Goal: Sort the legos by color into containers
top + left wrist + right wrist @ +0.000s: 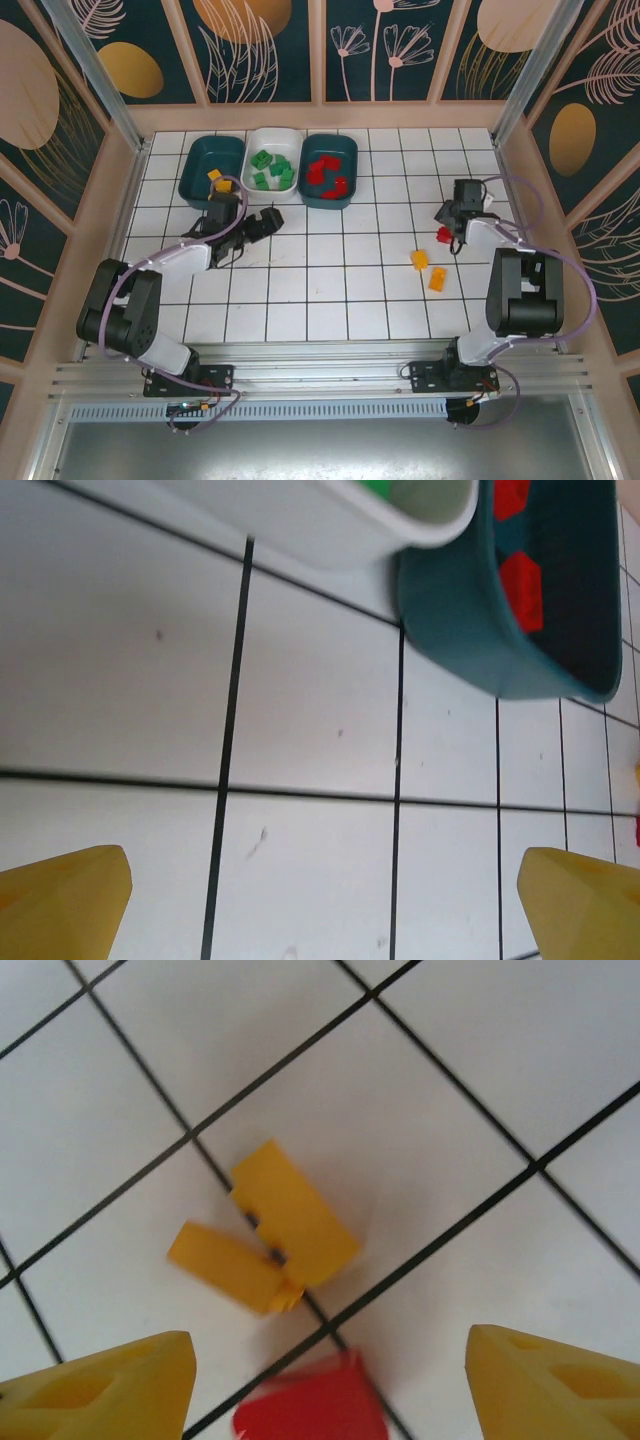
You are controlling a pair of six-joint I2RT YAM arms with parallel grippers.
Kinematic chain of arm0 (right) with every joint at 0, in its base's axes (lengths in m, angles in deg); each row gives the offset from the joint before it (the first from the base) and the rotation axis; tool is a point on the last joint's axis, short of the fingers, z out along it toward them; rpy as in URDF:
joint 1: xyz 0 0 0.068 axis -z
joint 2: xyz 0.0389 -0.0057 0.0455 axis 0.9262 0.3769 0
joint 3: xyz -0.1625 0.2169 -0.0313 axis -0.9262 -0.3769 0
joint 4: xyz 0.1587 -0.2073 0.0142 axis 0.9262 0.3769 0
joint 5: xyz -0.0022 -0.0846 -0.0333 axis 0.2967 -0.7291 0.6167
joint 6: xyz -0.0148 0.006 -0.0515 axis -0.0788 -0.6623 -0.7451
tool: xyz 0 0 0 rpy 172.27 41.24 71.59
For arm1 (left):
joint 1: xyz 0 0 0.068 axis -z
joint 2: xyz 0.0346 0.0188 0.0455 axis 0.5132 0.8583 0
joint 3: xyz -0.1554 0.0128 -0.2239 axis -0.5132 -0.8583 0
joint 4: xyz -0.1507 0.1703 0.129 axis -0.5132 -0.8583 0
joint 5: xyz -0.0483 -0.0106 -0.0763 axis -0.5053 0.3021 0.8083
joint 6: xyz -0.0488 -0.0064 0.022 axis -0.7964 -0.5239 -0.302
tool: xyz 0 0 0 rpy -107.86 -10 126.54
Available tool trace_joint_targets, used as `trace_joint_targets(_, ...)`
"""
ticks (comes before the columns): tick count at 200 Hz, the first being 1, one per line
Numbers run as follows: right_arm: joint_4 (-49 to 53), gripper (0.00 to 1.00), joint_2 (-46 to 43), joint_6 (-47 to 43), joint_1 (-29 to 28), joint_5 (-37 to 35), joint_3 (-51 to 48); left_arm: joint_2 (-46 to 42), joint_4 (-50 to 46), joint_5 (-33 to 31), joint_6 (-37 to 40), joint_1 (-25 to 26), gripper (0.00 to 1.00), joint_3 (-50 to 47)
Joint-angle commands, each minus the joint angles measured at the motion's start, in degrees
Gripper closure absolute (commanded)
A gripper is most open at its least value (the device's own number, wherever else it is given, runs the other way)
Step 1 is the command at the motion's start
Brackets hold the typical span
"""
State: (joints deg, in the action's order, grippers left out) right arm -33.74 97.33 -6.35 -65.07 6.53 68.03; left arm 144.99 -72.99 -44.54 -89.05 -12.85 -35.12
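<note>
- Left gripper (320, 880) spread wide, nothing between its fingers, over bare tiles just short of the white tub (330, 520) and the right teal tub (470, 630) rims.
- Right gripper (330, 1350) spread; red lego (312, 1410) lies between the fingers, touching neither.
- Two orange-yellow legos (290, 1215) just beyond it, open tiles around.

White tiled bench (330, 290): left tub (205, 155), white tub (270, 140), right tub (325, 145) touching along the far edge; orange bricks (420, 259) and red brick (444, 235) loose at right
</note>
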Motion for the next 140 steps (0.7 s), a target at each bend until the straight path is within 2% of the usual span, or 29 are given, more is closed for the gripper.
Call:
trace_joint_targets(1, -2.92, 0.34, 2.30, -0.39, 3.00, 5.73, 2.35, -3.83, 5.12, 1.91, -1.11, 0.33, 0.02, -2.11)
trace_joint_targets(22, -2.98, 0.39, 4.95, -1.66, 3.58, 7.67, 4.59, -3.75, 5.73, 2.87, -1.35, 0.59, 0.02, -3.38)
trace_joint_targets(102, -0.15, 0.41, 13.09, -2.79, 6.02, 7.91, 11.38, -3.90, 5.93, 3.29, -1.22, 1.30, 0.02, -5.02)
trace_joint_targets(140, -0.86, 0.42, 13.30, -3.64, 6.38, 9.09, 10.61, -4.08, 5.64, 3.17, -1.06, 1.27, 0.02, -5.02)
